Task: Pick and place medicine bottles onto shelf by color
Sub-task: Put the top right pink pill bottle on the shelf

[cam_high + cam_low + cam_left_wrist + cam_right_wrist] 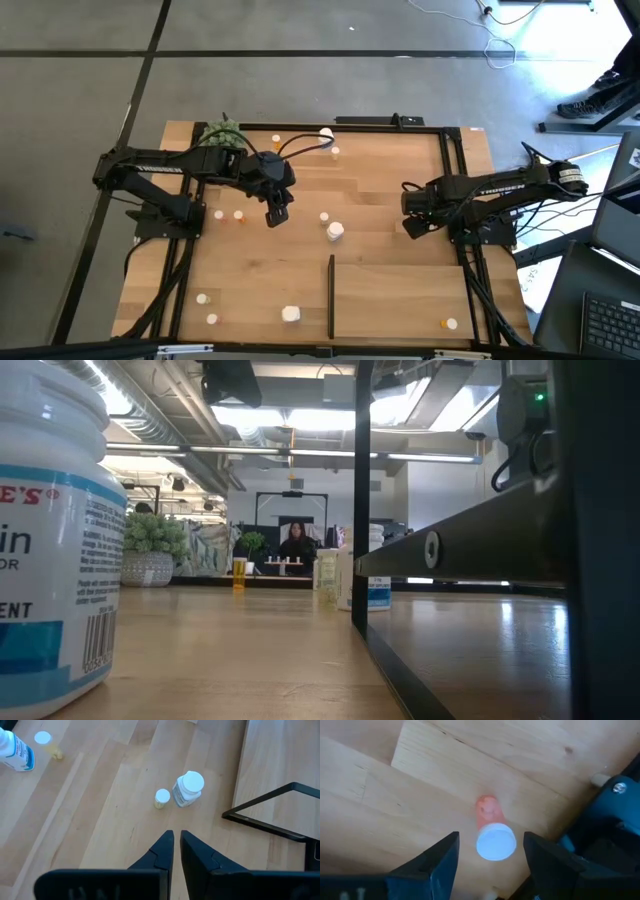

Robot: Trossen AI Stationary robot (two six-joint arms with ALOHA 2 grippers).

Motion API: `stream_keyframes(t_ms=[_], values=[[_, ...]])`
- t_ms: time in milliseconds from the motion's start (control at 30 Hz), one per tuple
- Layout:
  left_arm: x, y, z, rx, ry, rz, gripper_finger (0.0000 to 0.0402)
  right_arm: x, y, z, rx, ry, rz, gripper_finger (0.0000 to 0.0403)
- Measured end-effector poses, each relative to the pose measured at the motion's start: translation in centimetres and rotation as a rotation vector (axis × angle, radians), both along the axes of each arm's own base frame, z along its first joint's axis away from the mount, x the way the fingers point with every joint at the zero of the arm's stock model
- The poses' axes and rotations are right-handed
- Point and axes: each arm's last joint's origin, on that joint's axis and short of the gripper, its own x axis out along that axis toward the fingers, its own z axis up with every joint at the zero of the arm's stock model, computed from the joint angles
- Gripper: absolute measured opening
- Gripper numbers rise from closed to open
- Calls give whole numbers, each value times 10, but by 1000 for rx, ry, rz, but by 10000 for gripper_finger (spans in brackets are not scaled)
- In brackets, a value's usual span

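- the table (390,200) holds bottles scattered widely, and the shelf (420,295) lies flat at its near right part, with a black strip (331,296) on its left edge; one small orange bottle (447,324) already sits near the shelf's near right corner.
- my left arm reaches over the table's middle left; my right arm sits at the right edge, above the shelf's far side.
- i judge the step in hand to be the right arm's pick: in its wrist view an orange bottle with a white cap (491,832) stands between the fingers. to do it well, i'd centre the cap, come straight down and close on the body, not the cap, so it doesn't tip.
- the right gripper (490,855) is about half open, fingers apart from the bottle on both sides, grasping nothing.
- the left gripper (176,851) is clenched and empty, pointing at a chunky white bottle (188,789) with a tiny capped bottle (161,798) just beside it.
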Motion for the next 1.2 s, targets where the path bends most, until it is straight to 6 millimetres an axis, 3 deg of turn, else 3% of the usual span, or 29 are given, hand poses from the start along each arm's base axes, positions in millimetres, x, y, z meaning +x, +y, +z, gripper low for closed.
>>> stream_keyframes(t_ms=[267,767,1000,1200], values=[[0,0,0,0,0,0,27,-4,1,-16,25,-1,-7,216],[0,0,0,-1,0,1,27,-3,1,-16,25,-15,-7,115],[0,0,0,-1,0,1,27,-2,1,-14,29,-17,-4,120],[0,0,0,15,2,-15,27,10,1,4,28,-95,3,116]])
